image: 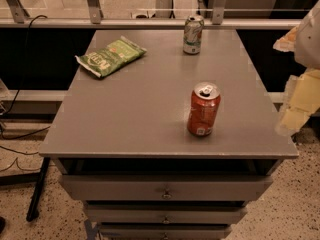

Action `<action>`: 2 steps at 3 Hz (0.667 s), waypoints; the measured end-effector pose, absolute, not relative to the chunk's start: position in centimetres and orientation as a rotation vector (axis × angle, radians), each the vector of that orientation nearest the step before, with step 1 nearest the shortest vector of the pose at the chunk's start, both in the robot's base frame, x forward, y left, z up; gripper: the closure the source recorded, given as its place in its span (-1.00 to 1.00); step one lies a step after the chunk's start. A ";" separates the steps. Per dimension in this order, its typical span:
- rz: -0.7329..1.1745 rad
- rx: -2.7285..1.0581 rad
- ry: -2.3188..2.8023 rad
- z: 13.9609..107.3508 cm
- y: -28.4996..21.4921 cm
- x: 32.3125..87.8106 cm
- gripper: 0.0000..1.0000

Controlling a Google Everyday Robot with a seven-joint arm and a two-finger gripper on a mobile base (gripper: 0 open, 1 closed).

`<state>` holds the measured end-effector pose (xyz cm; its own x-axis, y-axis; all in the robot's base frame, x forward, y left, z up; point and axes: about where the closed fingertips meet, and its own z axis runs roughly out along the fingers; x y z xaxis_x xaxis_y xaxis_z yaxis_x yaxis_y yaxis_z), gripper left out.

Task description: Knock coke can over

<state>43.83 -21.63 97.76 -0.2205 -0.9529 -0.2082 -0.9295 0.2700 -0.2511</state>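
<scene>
The coke can stands upright on the grey cabinet top, towards its front right. It is red-orange with a silver top, a pull tab and a small white label patch. My gripper shows blurred at the right edge of the camera view, pale and yellowish. It hangs beyond the cabinet's right edge, to the right of the can and apart from it.
A pale silver-green can stands upright at the back of the top. A green chip bag lies at the back left. Drawers sit below the front edge. A railing runs behind the cabinet, and cables lie on the floor at the left.
</scene>
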 end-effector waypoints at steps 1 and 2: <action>-0.093 -1.723 2.214 97.8 -21.4 43.9 -1.00; 0.000 -1.732 2.100 97.7 -19.9 44.7 -1.00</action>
